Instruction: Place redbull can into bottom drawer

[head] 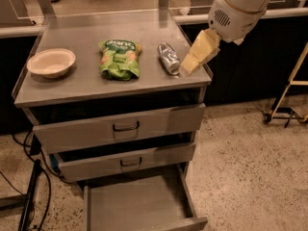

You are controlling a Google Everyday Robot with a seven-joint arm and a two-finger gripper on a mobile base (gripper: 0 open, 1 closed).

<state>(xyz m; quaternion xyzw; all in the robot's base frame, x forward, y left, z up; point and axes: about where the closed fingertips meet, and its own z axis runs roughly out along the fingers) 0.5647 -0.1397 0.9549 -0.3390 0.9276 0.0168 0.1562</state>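
Observation:
The redbull can point(169, 58) lies on its side on the cabinet top point(96, 88), right of a green snack bag point(120, 58). My gripper point(188, 66), cream-coloured, hangs just right of the can, its tip close to the can's near end and above the top's right edge. The bottom drawer point(137, 207) is pulled out below, and its grey floor is bare.
A white bowl point(51, 63) sits at the left of the cabinet top. The two upper drawers point(122, 127) stand slightly ajar. Cables point(29, 196) trail on the floor at the left, and a wheeled stand point(288, 100) is at the right.

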